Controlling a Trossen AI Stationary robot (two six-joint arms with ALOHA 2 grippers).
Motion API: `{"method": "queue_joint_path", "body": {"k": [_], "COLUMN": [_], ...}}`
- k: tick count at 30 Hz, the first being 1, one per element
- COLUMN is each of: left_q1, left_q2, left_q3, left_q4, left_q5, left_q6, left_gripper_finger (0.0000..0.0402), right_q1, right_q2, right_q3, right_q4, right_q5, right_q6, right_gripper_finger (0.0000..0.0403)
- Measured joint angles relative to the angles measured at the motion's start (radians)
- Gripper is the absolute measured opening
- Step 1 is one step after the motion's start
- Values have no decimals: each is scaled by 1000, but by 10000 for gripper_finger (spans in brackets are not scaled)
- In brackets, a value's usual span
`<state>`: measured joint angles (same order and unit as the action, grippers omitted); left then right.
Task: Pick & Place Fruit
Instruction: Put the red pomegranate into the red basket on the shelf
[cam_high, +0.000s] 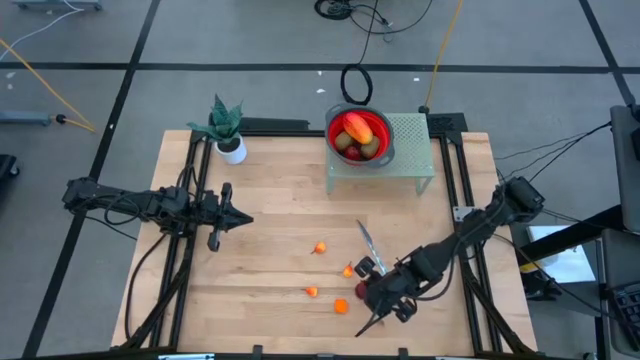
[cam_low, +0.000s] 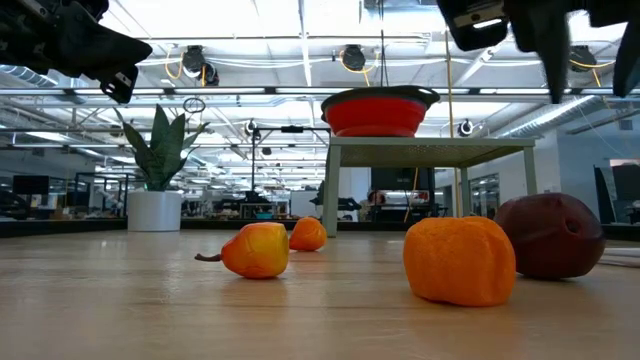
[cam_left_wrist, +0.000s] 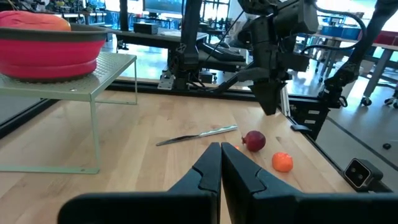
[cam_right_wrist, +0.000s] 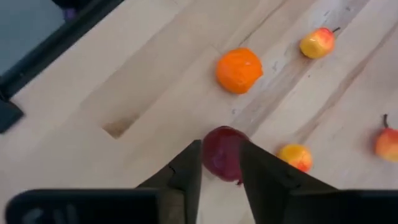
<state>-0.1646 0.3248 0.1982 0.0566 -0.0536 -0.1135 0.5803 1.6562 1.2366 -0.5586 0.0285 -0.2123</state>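
Note:
A dark red ball (cam_right_wrist: 221, 149) lies on the wooden table near its front right, beside an orange fruit (cam_right_wrist: 239, 70) and several tiny orange-yellow fruits (cam_high: 320, 247). My right gripper (cam_right_wrist: 221, 149) hangs open above the dark red ball and slants down at it. The ball shows between its two fingers, and the low view shows the gripper (cam_low: 555, 50) well clear of the ball (cam_low: 550, 235). My left gripper (cam_high: 235, 218) waits shut and level over the table's left side. A red bowl (cam_high: 379, 128) with several fruits in it stands on a green rack.
A slim knife (cam_high: 366, 240) lies flat just beyond the right gripper, toward the table's middle. The green rack (cam_high: 410, 150) stands at the far edge right of centre, a potted plant (cam_high: 228, 130) at the far left. Tiny orange-yellow fruits lie between the two arms.

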Motion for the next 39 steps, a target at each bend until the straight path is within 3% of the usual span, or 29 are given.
{"method": "queue_joint_path", "body": {"k": [17,22,39], "left_q1": [0,0,0], "left_q2": [0,0,0], "left_q3": [0,0,0], "left_q4": [0,0,0], "left_q5": [0,0,0], "left_q6": [-5,-6,-8], "left_gripper_finger": [10,10,10], "right_q1": [-51,-55,-90], "right_q2": [0,0,73], "right_q3": [0,0,0], "right_q4": [1,1,20], "right_q5": [-8,-59,-108], "right_q6": [-247,-275,-337], "right_gripper_finger": [231,259,273]}}
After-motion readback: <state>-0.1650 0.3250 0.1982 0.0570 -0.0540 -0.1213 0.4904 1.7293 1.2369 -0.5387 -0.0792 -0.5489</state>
